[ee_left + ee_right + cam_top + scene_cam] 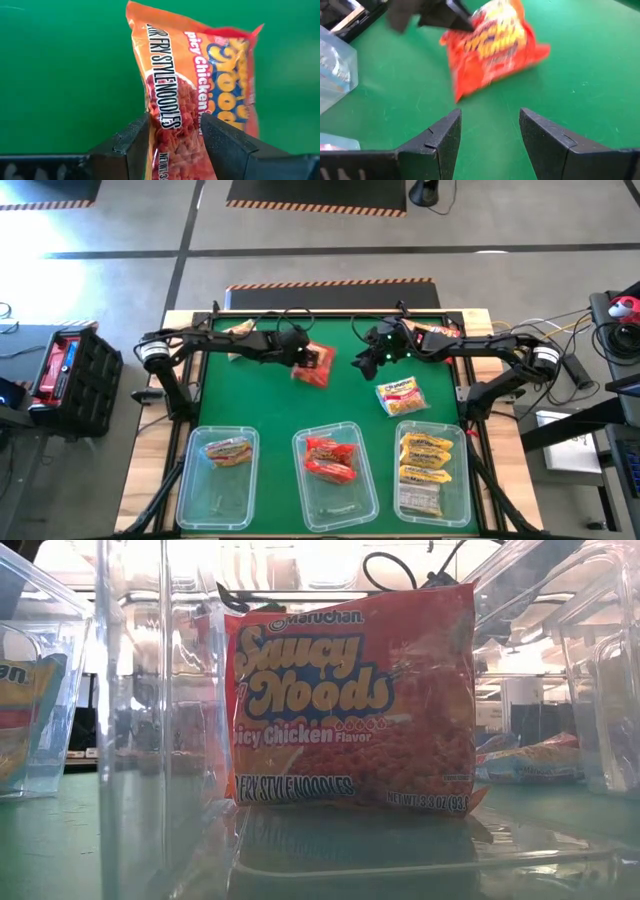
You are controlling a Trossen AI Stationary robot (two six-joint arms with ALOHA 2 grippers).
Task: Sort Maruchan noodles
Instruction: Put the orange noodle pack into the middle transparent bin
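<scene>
Maruchan noodles scattered across the green table [270, 395] and three clear bins along its near edge. Orange-red packet [314, 364] pinched between the fingers [131, 145] of the left gripper [312, 360], held above the mat near the table's middle; label reads "Saucy Noods" and "Stir Fry Style Noodles". Right gripper [366, 360] just beside it, jaws apart and holding nothing, hovering over bare mat. Loose yellow packet [400, 394] flat on the table, near the right gripper. Left bin [190, 480] with one packet [228, 450]; middle bin [305, 495] with red packets [330, 458]; right bin [462, 480] with a stack of yellow packets [424, 460]. More packets [237, 330] at the far edge, behind the arms.
</scene>
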